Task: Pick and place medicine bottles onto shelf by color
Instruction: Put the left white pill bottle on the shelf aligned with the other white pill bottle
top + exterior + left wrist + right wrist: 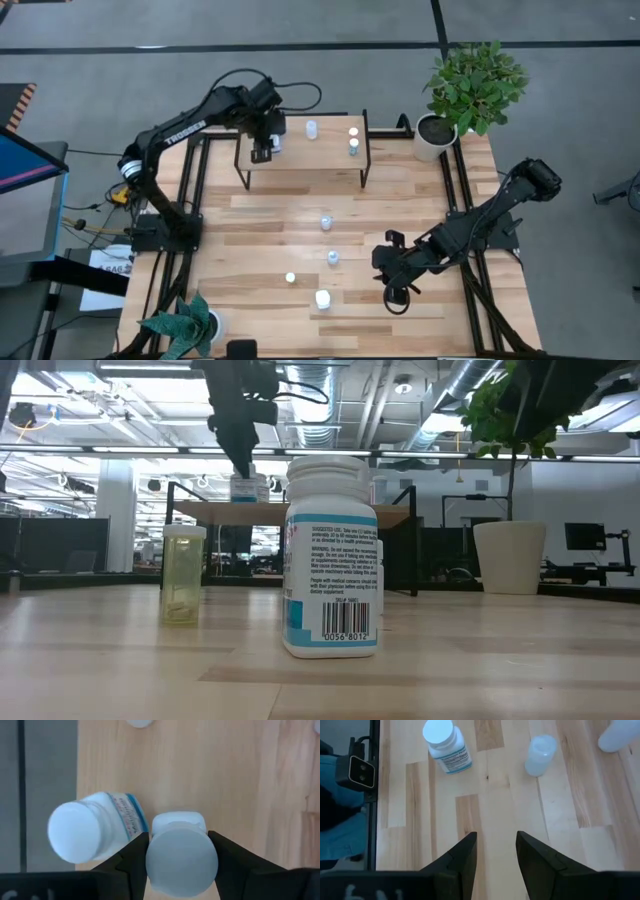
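Left gripper over the shelf's left end, fingers opening around a white-capped bottle. Wrist view: that bottle sits right beside a larger white bottle with a blue-banded label, already on the shelf; whether the two touch I can't tell. I read this as the placing step, white going next to white.

Further along the shelf: a pale bottle mid-top, two small ones toward the right end.

Right gripper waits low over the table's front right, fingers apart, nothing between them. Its wrist view shows a white labelled bottle and a pale-blue one ahead on the table.

Four bottles remain on the table.

Next for me: confirm base is down flat on the shelf, finish releasing, lift straight up. Neighbour is close; any sideways drift on withdrawal could knock it over.
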You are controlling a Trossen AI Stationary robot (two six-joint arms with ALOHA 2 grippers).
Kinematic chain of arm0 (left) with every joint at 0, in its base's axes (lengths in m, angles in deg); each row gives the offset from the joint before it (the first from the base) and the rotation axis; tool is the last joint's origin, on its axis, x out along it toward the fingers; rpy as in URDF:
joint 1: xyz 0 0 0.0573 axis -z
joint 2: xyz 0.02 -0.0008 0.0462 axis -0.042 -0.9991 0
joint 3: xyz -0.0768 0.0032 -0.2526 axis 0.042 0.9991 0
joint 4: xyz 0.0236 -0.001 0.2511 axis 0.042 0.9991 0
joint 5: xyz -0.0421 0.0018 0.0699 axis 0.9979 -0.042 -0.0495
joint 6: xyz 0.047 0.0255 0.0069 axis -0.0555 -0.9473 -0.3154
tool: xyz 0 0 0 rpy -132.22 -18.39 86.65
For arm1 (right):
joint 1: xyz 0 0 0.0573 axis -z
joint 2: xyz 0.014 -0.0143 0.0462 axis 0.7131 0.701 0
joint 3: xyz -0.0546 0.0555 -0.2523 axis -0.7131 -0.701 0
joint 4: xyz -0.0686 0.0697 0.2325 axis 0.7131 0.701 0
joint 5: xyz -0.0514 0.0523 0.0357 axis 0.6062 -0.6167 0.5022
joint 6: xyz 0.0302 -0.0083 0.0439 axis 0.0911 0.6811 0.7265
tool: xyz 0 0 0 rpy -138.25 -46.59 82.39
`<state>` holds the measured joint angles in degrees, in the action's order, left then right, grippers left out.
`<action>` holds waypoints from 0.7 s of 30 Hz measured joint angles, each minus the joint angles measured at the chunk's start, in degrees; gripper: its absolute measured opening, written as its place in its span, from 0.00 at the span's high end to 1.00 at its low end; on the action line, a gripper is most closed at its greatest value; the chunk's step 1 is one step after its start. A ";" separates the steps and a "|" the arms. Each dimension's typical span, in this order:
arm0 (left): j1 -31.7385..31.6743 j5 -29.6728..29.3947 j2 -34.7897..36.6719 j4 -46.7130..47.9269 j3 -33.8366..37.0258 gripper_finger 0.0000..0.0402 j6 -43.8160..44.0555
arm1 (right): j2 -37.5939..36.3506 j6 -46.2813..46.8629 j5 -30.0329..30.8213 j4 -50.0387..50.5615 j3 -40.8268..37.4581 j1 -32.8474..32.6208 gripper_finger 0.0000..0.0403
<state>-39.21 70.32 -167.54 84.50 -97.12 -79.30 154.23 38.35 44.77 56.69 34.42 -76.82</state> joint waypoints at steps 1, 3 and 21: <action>-0.25 0.11 -0.09 -0.32 -0.05 0.62 0.00 | 0.00 -0.01 0.02 -0.03 0.00 0.00 0.60; -0.61 0.14 -0.12 -0.68 -0.05 0.62 -0.96 | 0.00 -0.02 0.04 -0.01 0.00 0.00 0.60; 0.87 -4.15 -0.36 -2.88 -2.95 0.43 -0.61 | 0.00 -0.04 0.12 0.13 0.00 -0.09 0.60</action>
<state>-38.34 66.17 -167.90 81.63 -100.07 -79.91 154.23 38.31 44.88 56.81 34.42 -76.91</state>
